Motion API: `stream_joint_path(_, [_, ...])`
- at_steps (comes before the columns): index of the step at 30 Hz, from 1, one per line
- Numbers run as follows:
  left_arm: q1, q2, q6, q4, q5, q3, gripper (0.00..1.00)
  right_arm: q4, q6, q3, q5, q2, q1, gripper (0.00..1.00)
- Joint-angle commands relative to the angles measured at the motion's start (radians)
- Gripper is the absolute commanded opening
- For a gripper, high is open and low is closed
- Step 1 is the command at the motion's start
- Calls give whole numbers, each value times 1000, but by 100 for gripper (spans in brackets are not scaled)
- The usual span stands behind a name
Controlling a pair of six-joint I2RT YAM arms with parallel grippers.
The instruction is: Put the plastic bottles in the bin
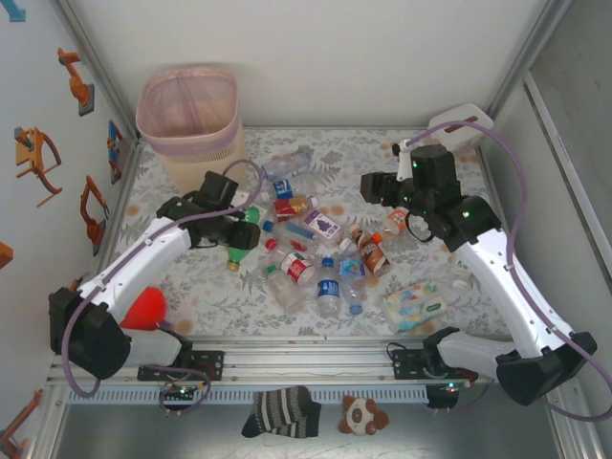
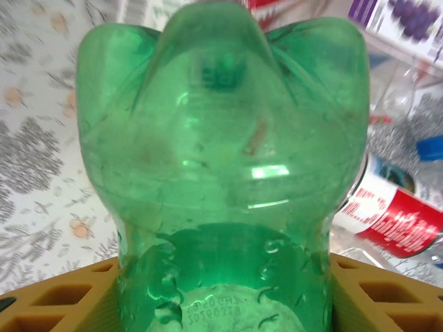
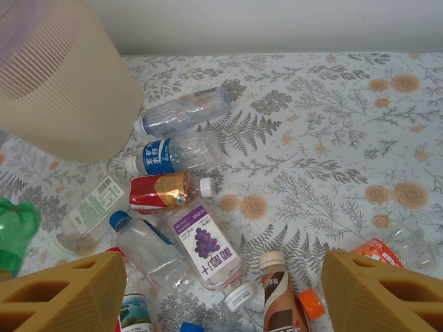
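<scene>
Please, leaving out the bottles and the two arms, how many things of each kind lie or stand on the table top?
Bin: 1
White tissue box: 1
Wipes pack: 1
Red object beside the left arm, kind unclear: 1
Total: 4

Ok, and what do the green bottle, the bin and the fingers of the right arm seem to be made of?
Green bottle: translucent green plastic, glossy; bright glints, and light passes through. Bin: beige, matte, finely ribbed wall, probably plastic; its liner looks like thin pink film. Right fingers: ochre, matte, with hollow cells, perhaps printed plastic.
</scene>
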Motion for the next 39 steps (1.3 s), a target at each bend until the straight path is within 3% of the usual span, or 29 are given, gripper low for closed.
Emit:
stream_joint_path(1, [43, -43, 44, -49, 17, 75, 60, 24, 11, 0, -8, -25, -11, 74])
stream_joint_path(10, [178, -65, 59, 24, 125, 252, 58, 30, 14, -2, -10, -33, -12, 73])
stream_joint_path(19, [284, 27, 103, 49, 184, 464, 57, 25, 18, -8, -6, -52, -14, 73])
stream_joint_path(33, [439, 316, 176, -15, 223, 903, 56, 17, 19, -16, 18, -82, -15, 74])
stream_joint_path(39, [474, 527, 257, -138, 127, 1220, 55, 15, 17, -8, 27, -88, -15, 73])
